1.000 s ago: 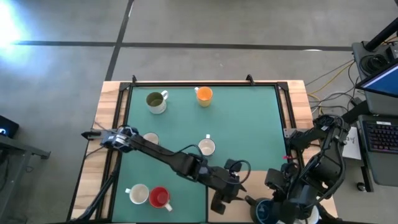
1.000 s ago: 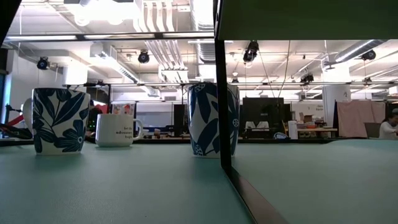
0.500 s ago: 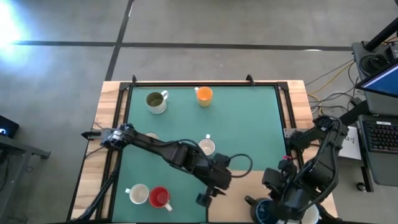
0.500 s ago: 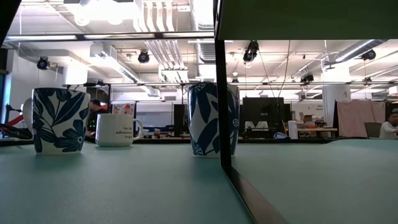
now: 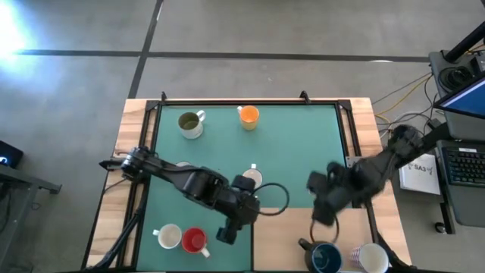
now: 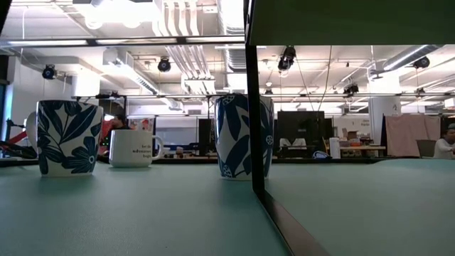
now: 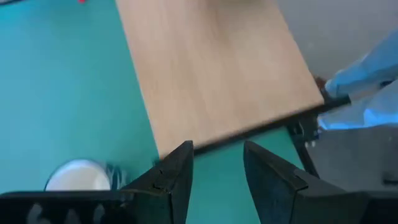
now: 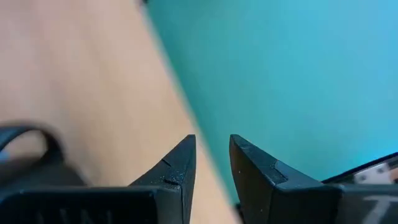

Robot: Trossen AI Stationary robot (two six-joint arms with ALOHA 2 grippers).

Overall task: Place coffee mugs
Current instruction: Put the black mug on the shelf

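Note:
My left gripper [image 5: 226, 233] [image 7: 217, 158] hangs open over the green mat [image 5: 295, 144] near the table's near edge, just right of a red mug [image 5: 195, 240] and a white mug [image 5: 168, 237]. My right gripper [image 5: 317, 212] [image 8: 212, 152] hangs nearly closed above the mat's edge, a little beyond a dark blue mug [image 5: 326, 258] and a white mug [image 5: 371, 259] that stand upright on the wood panel [image 5: 288, 246]. An olive-lined white mug [image 5: 189, 123] and an orange mug [image 5: 248, 115] stand at the far side. Another white mug [image 5: 251, 179] stands mid-table, partly under my left arm.
A black frame rail [image 5: 250, 101] borders the mat. The low view shows two blue-leaf mugs [image 6: 67, 136] [image 6: 242, 136] and a plain white one [image 6: 134, 148] standing on the mat. The mat's right half is bare. A desk with a keyboard [image 5: 462, 163] stands right of the table.
My left gripper has risen and swung toward the table's left edge, tipping up from pointing steeply down. My right arm has swung away from the near right corner toward the far edge, uncovering the dark blue and white mugs, which stay in place.

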